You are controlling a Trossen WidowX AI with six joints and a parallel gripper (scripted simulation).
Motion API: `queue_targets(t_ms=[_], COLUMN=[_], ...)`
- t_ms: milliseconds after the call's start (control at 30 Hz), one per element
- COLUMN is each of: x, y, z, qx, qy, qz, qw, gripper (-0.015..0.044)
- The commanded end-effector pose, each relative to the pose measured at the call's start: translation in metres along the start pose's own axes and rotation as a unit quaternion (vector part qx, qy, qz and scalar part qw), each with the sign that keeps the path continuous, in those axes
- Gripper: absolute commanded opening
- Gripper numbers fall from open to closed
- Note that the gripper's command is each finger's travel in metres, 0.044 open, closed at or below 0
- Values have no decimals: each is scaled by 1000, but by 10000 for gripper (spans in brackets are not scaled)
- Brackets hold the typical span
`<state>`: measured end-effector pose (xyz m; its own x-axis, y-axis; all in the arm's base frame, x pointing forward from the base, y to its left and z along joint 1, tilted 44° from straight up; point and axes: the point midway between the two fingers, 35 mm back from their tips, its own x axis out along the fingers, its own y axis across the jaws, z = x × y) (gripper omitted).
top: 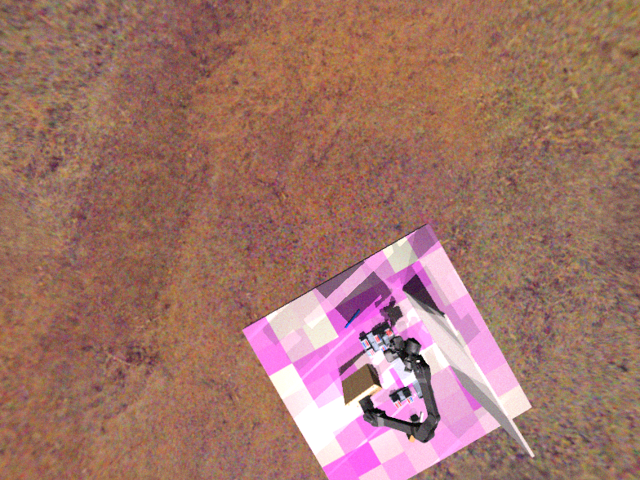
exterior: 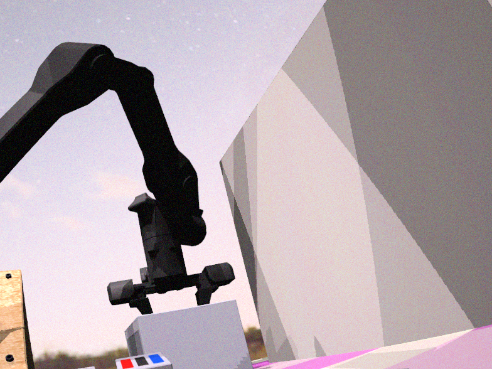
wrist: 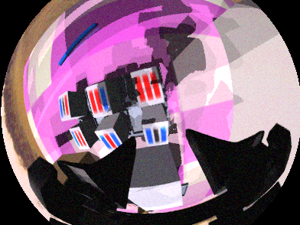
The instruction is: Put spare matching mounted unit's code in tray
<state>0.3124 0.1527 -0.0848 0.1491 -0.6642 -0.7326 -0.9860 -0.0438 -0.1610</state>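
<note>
My gripper [top: 392, 348] [exterior: 174, 306] [wrist: 161, 136] is open and empty, pointing down past the grey housing [exterior: 190, 337] [wrist: 157, 164]. In the wrist view the fingertips stand either side of a spare [wrist: 154, 134] with a blue, black, blue label. Several other spares stand in two rows beyond and to the left: one [wrist: 147, 87] is all red, one [wrist: 99, 100] red, red, blue, one [wrist: 80, 138] red-striped, one [wrist: 109, 139] blue and red. The tray [top: 417, 388] is grey, partly behind the arm. The mounted unit's back code is not in view. Fingertip height is partly hidden by the housing.
A grey wall [top: 464, 362] [exterior: 309, 238] stands to the right. A wooden box [top: 361, 383] [exterior: 11, 317] stands left of the arm. A blue stick [top: 352, 318] [wrist: 76, 44] lies beyond the spares. A labelled unit [exterior: 142, 360] stands in front of the housing in the exterior view.
</note>
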Motion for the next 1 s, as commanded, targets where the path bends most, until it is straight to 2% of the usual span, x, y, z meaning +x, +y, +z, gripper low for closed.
queue_targets(t_ms=[0, 967], x=[11, 59], y=[3, 5], z=[0, -3], qx=[-6, -5], qy=[5, 7], qz=[2, 2], qw=[1000, 1000], gripper=[300, 300])
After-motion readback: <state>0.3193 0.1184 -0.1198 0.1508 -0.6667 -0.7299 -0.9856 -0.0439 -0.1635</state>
